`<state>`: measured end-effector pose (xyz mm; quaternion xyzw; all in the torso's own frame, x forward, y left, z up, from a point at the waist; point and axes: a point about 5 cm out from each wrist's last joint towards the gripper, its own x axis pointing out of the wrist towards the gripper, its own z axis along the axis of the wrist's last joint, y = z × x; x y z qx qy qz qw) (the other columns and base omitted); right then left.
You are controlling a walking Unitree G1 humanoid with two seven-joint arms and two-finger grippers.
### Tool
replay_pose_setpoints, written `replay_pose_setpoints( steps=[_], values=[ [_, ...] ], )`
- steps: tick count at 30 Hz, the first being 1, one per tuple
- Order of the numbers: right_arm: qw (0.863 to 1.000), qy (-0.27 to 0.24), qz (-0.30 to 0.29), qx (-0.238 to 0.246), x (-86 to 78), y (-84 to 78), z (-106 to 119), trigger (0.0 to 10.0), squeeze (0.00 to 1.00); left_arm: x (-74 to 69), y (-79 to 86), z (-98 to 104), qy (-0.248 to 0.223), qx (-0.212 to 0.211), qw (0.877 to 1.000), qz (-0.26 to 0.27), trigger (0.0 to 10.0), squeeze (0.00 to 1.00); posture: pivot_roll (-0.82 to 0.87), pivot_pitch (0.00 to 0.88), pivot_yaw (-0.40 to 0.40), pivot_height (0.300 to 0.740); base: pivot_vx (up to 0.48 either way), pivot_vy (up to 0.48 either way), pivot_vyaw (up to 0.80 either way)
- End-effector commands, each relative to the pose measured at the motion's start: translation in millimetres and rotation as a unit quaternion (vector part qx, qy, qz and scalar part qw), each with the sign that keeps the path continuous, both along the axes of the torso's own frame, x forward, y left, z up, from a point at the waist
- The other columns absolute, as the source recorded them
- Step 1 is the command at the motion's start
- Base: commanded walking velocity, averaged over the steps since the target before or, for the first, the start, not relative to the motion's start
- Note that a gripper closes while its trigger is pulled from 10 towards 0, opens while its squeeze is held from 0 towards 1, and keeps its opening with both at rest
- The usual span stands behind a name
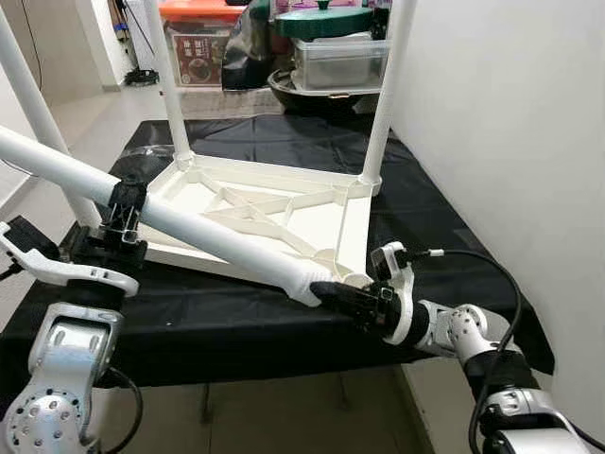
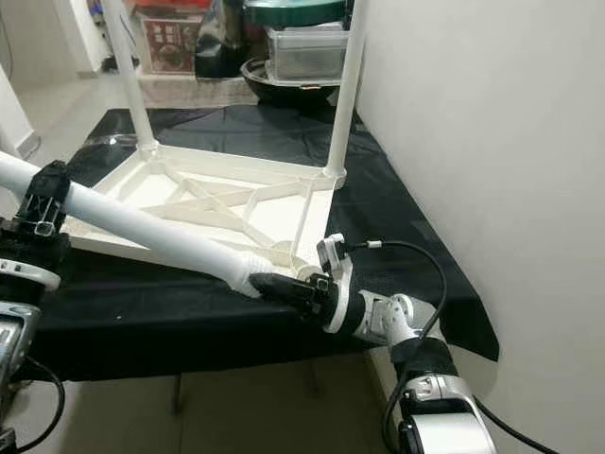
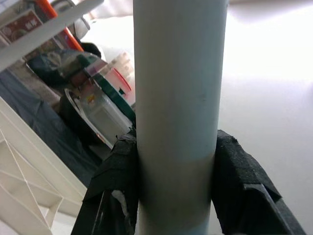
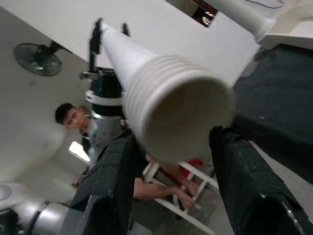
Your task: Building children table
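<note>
Plain white wall (image 1: 501,113) on the right, pale tiled floor (image 1: 95,118) to the left, stacked storage boxes (image 1: 336,57) and an orange-lidded bin (image 1: 198,43) behind, a ceiling fan (image 4: 38,58) overhead.

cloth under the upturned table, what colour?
Black, plain, no pattern. The cloth under the white table top shows best in the left eye view.

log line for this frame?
left gripper: clamps white leg mid-shaft | right gripper: at leg's threaded end, near tabletop corner socket | three legs fitted
</note>
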<state>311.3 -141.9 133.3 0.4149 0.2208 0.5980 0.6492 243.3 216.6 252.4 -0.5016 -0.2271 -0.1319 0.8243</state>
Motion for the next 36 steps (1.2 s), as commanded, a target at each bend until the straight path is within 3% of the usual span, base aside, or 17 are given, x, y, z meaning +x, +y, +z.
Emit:
replay_pose_setpoints(
  steps=[1, 2, 3, 5, 7, 8, 12, 14, 15, 16, 17, 21, 22, 24, 26, 29, 36],
  values=[
    [0.999, 0.006, -0.019, -0.037, -0.2, -7.6, -12, 10.0, 0.0, -0.3, 3.8, 5, -0.01, -0.008, 1.0, 0.001, 0.0, 0.0, 0.02, 0.002, -0.026, 0.74, 0.0, 0.0, 0.0],
    [0.999, 0.006, -0.019, -0.037, -0.2, -7.6, -12, 10.0, 0.0, -0.3, 3.8, 5, -0.01, -0.008, 1.0, 0.001, 0.0, 0.0, 0.02, 0.002, -0.026, 0.74, 0.0, 0.0, 0.0],
    [0.997, -0.002, -0.044, -0.057, 3.9, -13.5, -14, 10.0, 0.0, -0.2, 3.6, 4, -0.004, 0.002, 1.0, -0.002, 10.0, 0.0, 0.02, 0.003, -0.025, 0.74, 0.0, 0.0, 0.0],
    [0.995, -0.006, -0.067, -0.072, 8.0, -18.6, -15, 10.0, 0.0, 0.2, 3.1, 5, -0.001, 0.012, 1.0, -0.007, 10.0, 0.0, 0.03, 0.003, -0.029, 0.74, 0.0, 0.0, 0.0],
    [0.985, -0.035, -0.138, -0.097, 20.8, -28.8, -11, 10.0, 0.0, 2.1, 3.4, 6, 0.002, 0.029, 1.0, -0.011, 10.0, 0.0, 0.03, 0.007, -0.03, 0.74, 0.0, 0.0, 0.0],
    [0.985, -0.035, -0.138, -0.097, 20.8, -28.8, -11, 10.0, 0.0, 2.1, 3.4, 6, 0.002, 0.029, 1.0, -0.011, 10.0, 0.0, 0.03, 0.007, -0.03, 0.74, 0.0, 0.0, 0.0],
    [0.954, -0.096, -0.248, -0.137, 43.5, -34.6, 5, 10.0, 0.0, 5.9, 3.1, 9, 0.006, 0.061, 0.998, -0.023, 10.0, 0.0, 0.02, 0.009, -0.026, 0.74, 0.0, 0.0, 0.0],
    [0.948, -0.104, -0.263, -0.143, 46.4, -34.8, 8, 10.0, 0.0, 6.6, 2.6, 9, 0.009, 0.067, 0.997, -0.027, 10.0, 0.0, 0.02, 0.009, -0.026, 0.74, 0.0, 0.0, 0.0],
    [0.931, -0.11, -0.31, -0.157, 53.5, -36.5, 12, 10.0, 0.0, 7.4, 1.4, 8, 0.011, 0.077, 0.996, -0.032, 10.0, 0.0, 0.02, 0.009, -0.026, 0.74, 0.0, 0.0, 0.0],
    [0.928, -0.114, -0.321, -0.152, 56.4, -35.7, 16, 10.0, 0.0, 8.0, -1.8, 7, 0.014, 0.098, 0.994, -0.044, 10.0, 0.0, 0.02, 0.009, -0.022, 0.74, 0.0, 0.0, 0.0],
    [0.928, -0.114, -0.321, -0.152, 56.4, -35.7, 16, 10.0, 0.0, 8.0, -1.8, 7, 0.014, 0.098, 0.994, -0.044, 10.0, 0.0, 0.02, 0.009, -0.022, 0.74, 0.0, 0.0, 0.0],
    [0.935, -0.147, -0.302, -0.112, 61.7, -21.8, 35, 10.0, 0.0, 9.9, -15.9, 4, 0.019, 0.183, 0.977, -0.109, 10.0, 0.0, 0.02, 0.01, -0.021, 0.74, 0.0, 0.0, -0.39],
    [0.935, -0.147, -0.302, -0.112, 61.7, -21.8, 35, 10.0, 0.0, 9.9, -15.9, 4, 0.019, 0.183, 0.977, -0.109, 10.0, 0.0, 0.02, 0.01, -0.021, 0.74, 0.0, 0.0, -0.78],
    [0.94, -0.175, -0.272, -0.103, 62.0, -9.2, 43, 10.0, 0.0, 11.9, -22.1, 4, 0.014, 0.224, 0.963, -0.152, 10.0, 0.0, 0.03, 0.007, -0.021, 0.74, 0.0, 0.0, -0.77],
    [0.94, -0.175, -0.272, -0.103, 62.0, -9.2, 43, 10.0, 0.0, 11.9, -22.1, 4, 0.014, 0.224, 0.963, -0.152, 10.0, 0.0, 0.03, 0.007, -0.021, 0.74, 0.0, 0.0, -0.76],
    [0.94, -0.216, -0.244, -0.101, 63.0, 6.4, 53, 10.0, 0.0, 18.6, -25.2, 6, 0.006, 0.265, 0.947, -0.183, 10.0, 0.0, 0.03, 0.007, -0.021, 0.74, 0.0, 0.0, -0.76],
    [0.939, -0.25, -0.214, -0.1, 61.0, 17.5, 60, 10.0, 0.0, 26.8, -26.1, 9, -0.004, 0.286, 0.939, -0.189, 10.0, 0.0, 0.02, 0.002, -0.013, 0.74, 0.0, 0.0, -0.76]
  ],
)
